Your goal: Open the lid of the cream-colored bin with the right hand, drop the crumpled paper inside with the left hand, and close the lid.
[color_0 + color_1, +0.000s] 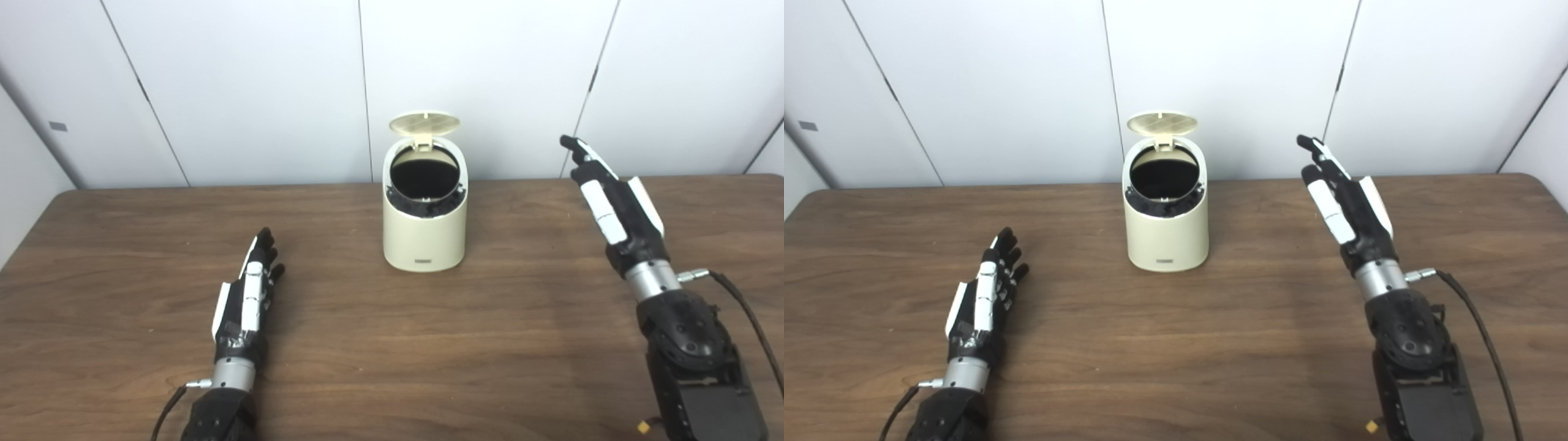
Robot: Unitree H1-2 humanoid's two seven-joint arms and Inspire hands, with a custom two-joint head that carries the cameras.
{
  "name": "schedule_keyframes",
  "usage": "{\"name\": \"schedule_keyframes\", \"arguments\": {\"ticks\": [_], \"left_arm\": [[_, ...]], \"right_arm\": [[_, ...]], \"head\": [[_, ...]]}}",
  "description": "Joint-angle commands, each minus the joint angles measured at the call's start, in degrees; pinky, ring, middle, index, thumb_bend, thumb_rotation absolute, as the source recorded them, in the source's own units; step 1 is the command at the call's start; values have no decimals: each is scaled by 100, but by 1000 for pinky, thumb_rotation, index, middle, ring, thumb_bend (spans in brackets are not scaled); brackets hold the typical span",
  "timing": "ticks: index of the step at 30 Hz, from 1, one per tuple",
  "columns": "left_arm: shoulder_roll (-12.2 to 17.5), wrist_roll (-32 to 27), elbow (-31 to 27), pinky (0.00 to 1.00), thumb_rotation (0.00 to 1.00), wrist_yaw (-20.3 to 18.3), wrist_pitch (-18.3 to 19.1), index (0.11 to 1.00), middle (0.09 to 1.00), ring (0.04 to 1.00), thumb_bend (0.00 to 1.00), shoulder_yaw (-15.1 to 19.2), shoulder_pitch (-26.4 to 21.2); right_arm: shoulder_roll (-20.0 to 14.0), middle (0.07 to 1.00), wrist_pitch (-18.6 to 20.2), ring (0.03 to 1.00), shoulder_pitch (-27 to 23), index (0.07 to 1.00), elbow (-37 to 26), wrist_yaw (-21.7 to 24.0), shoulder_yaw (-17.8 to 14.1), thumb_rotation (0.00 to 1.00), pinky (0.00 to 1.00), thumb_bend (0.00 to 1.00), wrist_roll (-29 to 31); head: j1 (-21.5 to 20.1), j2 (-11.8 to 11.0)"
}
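Observation:
The cream-colored bin (424, 236) stands at the middle of the wooden table, toward the back. Its round lid (424, 123) is flipped up at the rear, and the dark opening (424, 174) shows. No crumpled paper shows anywhere on the table; the bin's inside is too dark to read. My left hand (248, 294) lies low at the front left, fingers stretched out and holding nothing. My right hand (612, 199) is raised to the right of the bin, well apart from it, fingers extended and empty.
The brown table (392, 343) stretches from the white panelled wall (245, 86) at the back to the front edge of the picture. A cable (744, 312) trails from my right wrist.

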Motion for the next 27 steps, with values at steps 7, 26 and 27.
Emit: {"name": "schedule_keyframes", "arguments": {"ticks": [7, 26, 27], "left_arm": [[65, -33, 215, 1000, 1000, -25, -207, 1000, 1000, 1000, 451, -13, -25], [8, -251, 167, 1000, 990, -61, -136, 1000, 1000, 1000, 432, -27, -6], [13, -252, 181, 1000, 992, -72, -155, 1000, 1000, 1000, 434, -32, -11]], "right_arm": [[276, 901, 405, 896, -752, 848, -179, -106, 348, 983, 837, 556, -644], [450, 884, 132, 870, -1630, 861, 481, -109, 731, 1000, 769, 525, -1077], [450, 883, 137, 869, -1657, 861, 501, -102, 735, 1000, 767, 528, -1074]], "head": [[-155, -104], [-64, -149], [-55, -158]]}}
